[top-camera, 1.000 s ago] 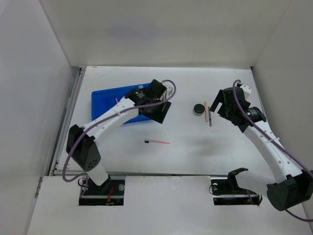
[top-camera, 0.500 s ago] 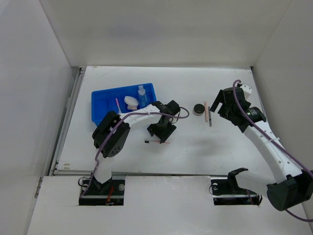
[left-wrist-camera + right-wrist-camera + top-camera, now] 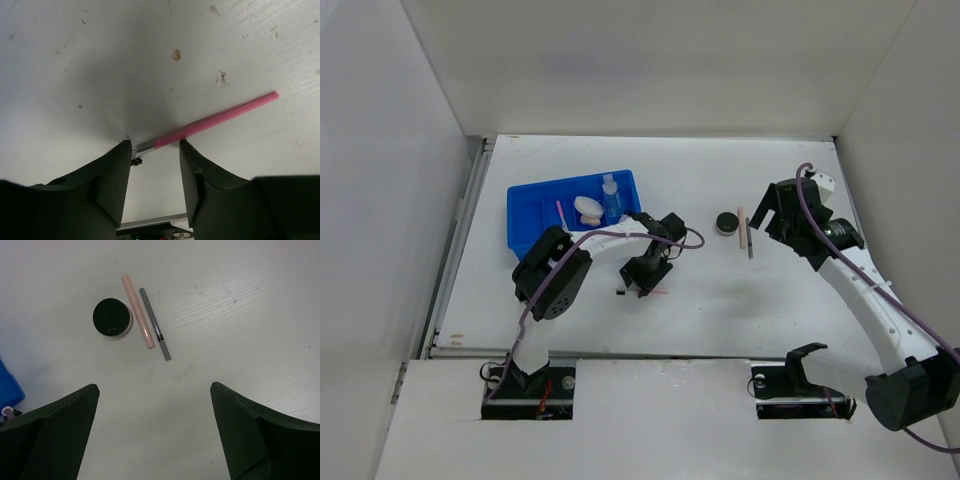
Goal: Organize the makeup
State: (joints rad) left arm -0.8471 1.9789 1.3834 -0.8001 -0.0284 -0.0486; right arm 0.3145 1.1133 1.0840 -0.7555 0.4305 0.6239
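A pink-handled brush (image 3: 215,119) lies on the white table, and in the top view the brush (image 3: 654,292) shows just below my left gripper (image 3: 642,279). The left gripper (image 3: 154,146) is down at the brush's metal end, partly open, a fingertip on either side and a gap showing. My right gripper (image 3: 155,387) hangs wide open and empty above the table. Ahead of it lie a black round jar (image 3: 112,316), a beige stick (image 3: 138,311) and a dark pencil (image 3: 155,324). The blue tray (image 3: 532,215) holds another pink brush (image 3: 560,212), a white puff (image 3: 587,207) and a clear bottle (image 3: 611,195).
White walls close in the table on the left, the back and the right. The tray's corner (image 3: 7,385) shows at the left edge of the right wrist view. The jar (image 3: 725,222), stick (image 3: 742,228) and pencil (image 3: 750,240) lie between the two arms.
My left arm left the tray and came down onto the table at the pink brush, its jaws narrowing. The right arm has not moved.
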